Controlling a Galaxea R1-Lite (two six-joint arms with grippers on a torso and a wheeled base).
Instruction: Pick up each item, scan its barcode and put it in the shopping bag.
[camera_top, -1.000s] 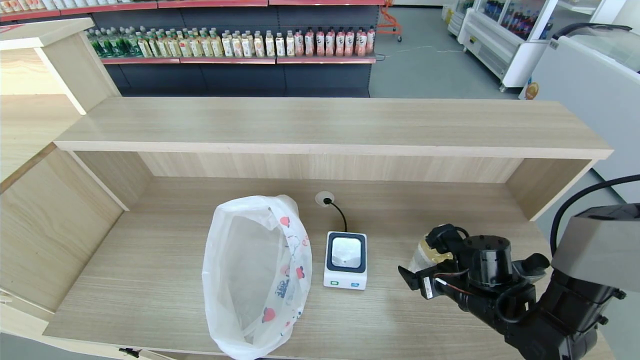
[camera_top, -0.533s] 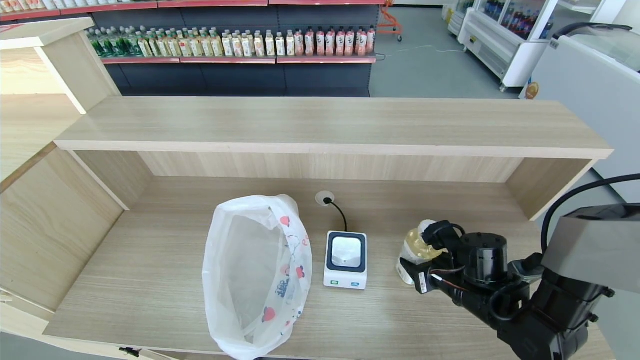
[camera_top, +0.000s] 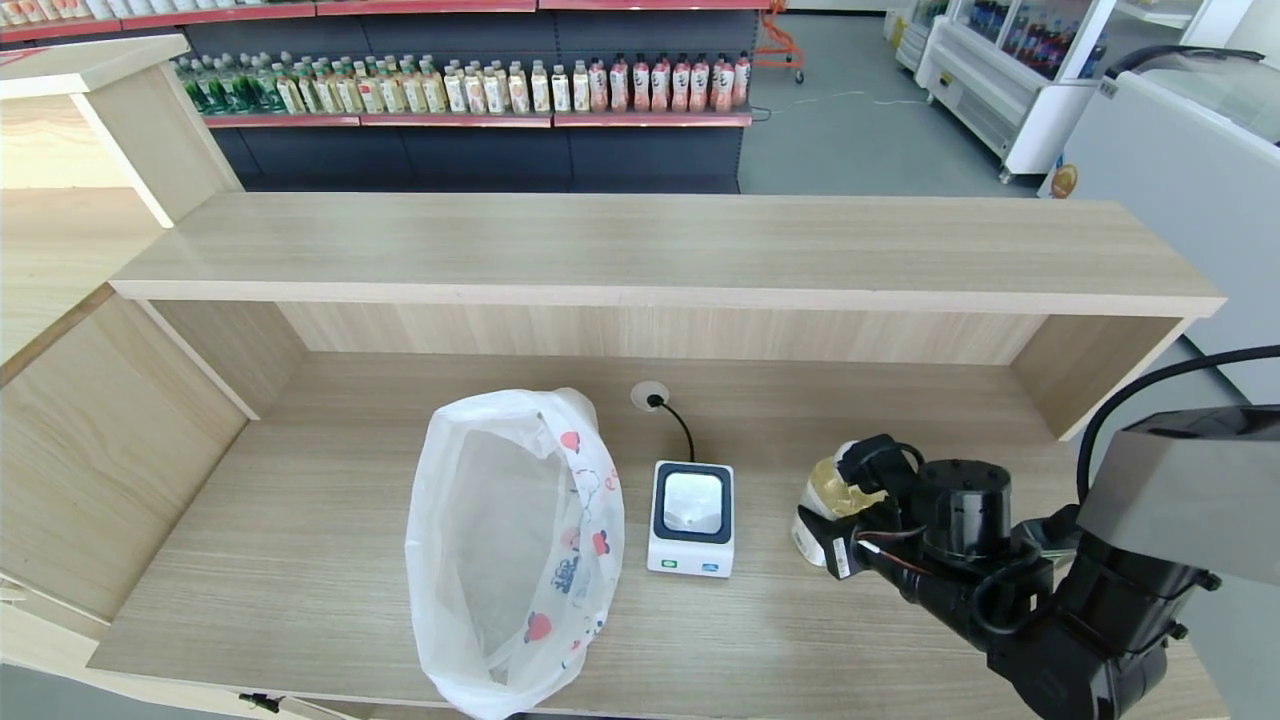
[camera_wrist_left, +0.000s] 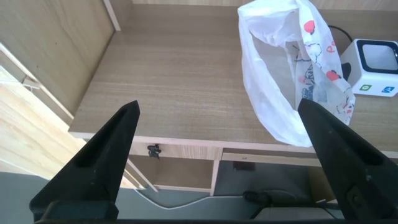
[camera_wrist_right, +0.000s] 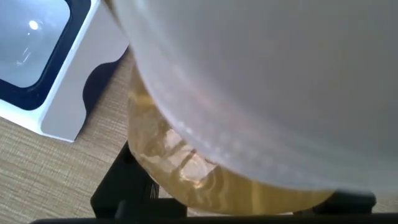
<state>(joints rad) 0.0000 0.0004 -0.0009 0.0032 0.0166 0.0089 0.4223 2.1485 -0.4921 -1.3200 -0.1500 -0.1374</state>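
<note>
- Wooden counter (camera_top: 300, 560) in a shop carries the task's thing: a bottle (camera_top: 826, 492) of yellowish liquid, just to the right of the scanner (camera_top: 691, 518). It seems lifted a little, but I cannot tell if it touches the wood.
- Right gripper (camera_top: 847, 505) has its jaws clenched around the bottle.
- Shopping bag (camera_top: 515, 550), white with red hearts, lies open just left of the scanner.
- Left gripper (camera_wrist_left: 217, 106) hangs before the counter's front edge, its jaws released and wide apart.

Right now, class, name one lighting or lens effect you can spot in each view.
Head view: wide-angle lens bows the counter edges. Right wrist view: a glare spot on the scanner window. Left wrist view: light shines through the shopping bag.
</note>
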